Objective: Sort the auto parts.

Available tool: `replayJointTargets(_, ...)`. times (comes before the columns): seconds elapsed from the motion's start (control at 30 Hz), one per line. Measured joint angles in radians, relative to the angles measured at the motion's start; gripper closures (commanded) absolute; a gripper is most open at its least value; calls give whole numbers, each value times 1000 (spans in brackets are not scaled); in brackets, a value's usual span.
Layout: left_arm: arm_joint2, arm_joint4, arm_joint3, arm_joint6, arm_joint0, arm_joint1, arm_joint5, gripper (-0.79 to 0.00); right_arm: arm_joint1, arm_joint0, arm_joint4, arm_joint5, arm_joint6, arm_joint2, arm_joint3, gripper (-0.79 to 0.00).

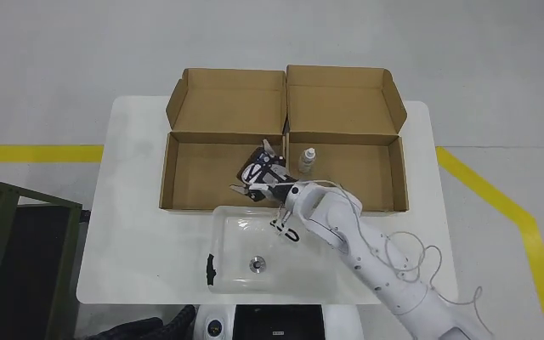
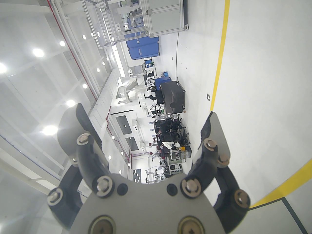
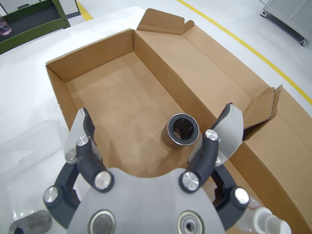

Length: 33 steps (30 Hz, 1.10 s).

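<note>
**Right gripper spread over a metal sleeve in the left box**

The right gripper hangs over the right end of the left cardboard box. Its fingers are spread wide and hold nothing. A short metal sleeve with a dark bore lies on the box floor just beyond the gap between the fingers. It sits close to the box's back wall and touches neither finger.

The right cardboard box stands against the left one, both with lids folded back, in the middle of the table. A small white bottle stands in the right box's back left corner.

A clear tray sits along the table's near edge. It holds a round metal part and, at its left end, a black strip.

The left gripper faces the room, its fingers wide apart and empty.
</note>
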Motion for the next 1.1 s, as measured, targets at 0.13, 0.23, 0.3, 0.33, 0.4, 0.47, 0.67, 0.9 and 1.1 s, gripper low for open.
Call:
replayJointTargets(0.13,0,0,0,0,0,0,0,-785,15,-63,-15,-61,9,25,-81,-767)
replayJointTargets(0.23,0,0,0,0,0,0,0,-785,29,-120,-9,-123,10,46,-148,-773)
replayJointTargets(0.3,0,0,0,0,0,0,0,-785,40,-164,-20,-173,14,61,-197,-779)
replayJointTargets(0.33,0,0,0,0,0,0,0,-785,45,-184,-23,-194,15,68,-217,-779)
replayJointTargets(0.4,0,0,0,0,0,0,0,-785,57,-231,-40,-236,17,88,-260,-779)
replayJointTargets(0.47,0,0,0,0,0,0,0,-785,67,-271,-48,-268,12,105,-291,-785)
replayJointTargets(0.67,0,0,0,0,0,0,0,-785,99,-406,-121,-355,-37,161,-362,-785)
replayJointTargets(0.9,0,0,0,0,0,0,0,-785,126,-509,-184,-415,-108,210,-385,-782)
replayJointTargets(1.1,0,0,0,0,0,0,0,-785,139,-533,-202,-441,-136,238,-354,-736)
